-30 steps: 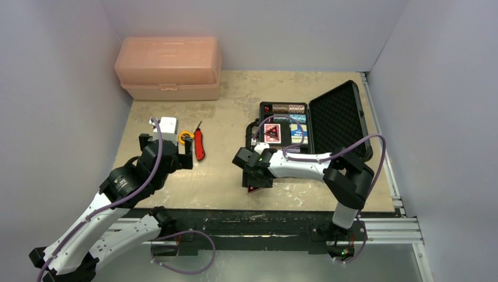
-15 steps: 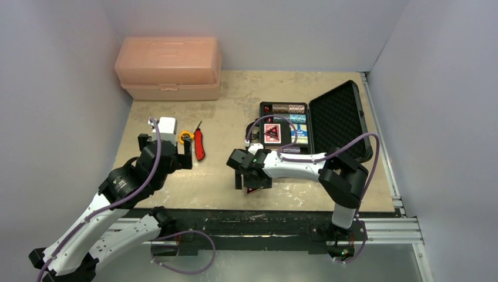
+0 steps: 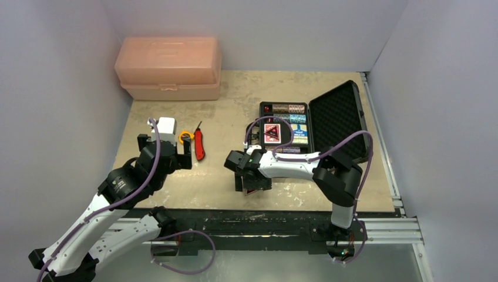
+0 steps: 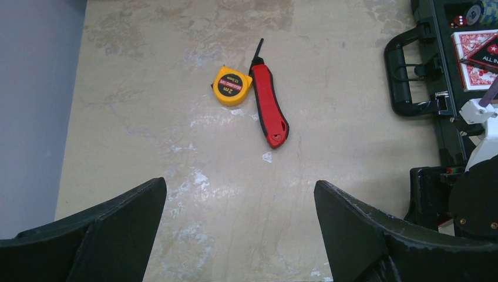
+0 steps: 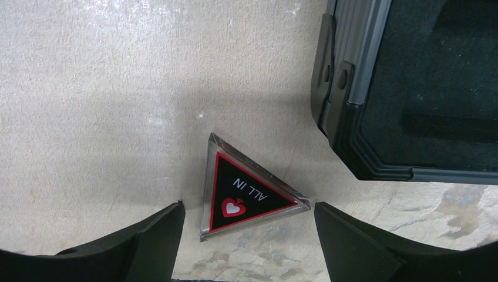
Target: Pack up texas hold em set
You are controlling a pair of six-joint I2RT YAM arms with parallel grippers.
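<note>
Top external view: the right arm rises from its base at the near right, bends sharply at the elbow, and runs its forearm leftward along the near side of the open black case (image 3: 339,119). Its wrist is turned down at the desk (image 3: 223,117).

Right claw (image 5: 248,205): jaws spread wide, holding nothing. The black-red triangular "ALL IN" token (image 5: 246,191) lies on the desk between the fingers, just left of the case's near corner. One token corner sits just beside a finger; contact cannot be told.

Left arm: it reaches up from the near left with the forearm angled toward the far right. Left claw (image 4: 239,183): jaws fully apart and empty, hanging above bare desk on the near side of the red folding knife (image 4: 269,106).

Case: lid laid open to the right, foam showing. The base holds poker chip stacks (image 3: 289,109), red dice (image 3: 268,108) and a red card deck (image 3: 271,133).

Other items: a yellow tape measure (image 4: 231,86) lies just left of the knife's blade end. A peach plastic box (image 3: 169,67) stands at the far left.
</note>
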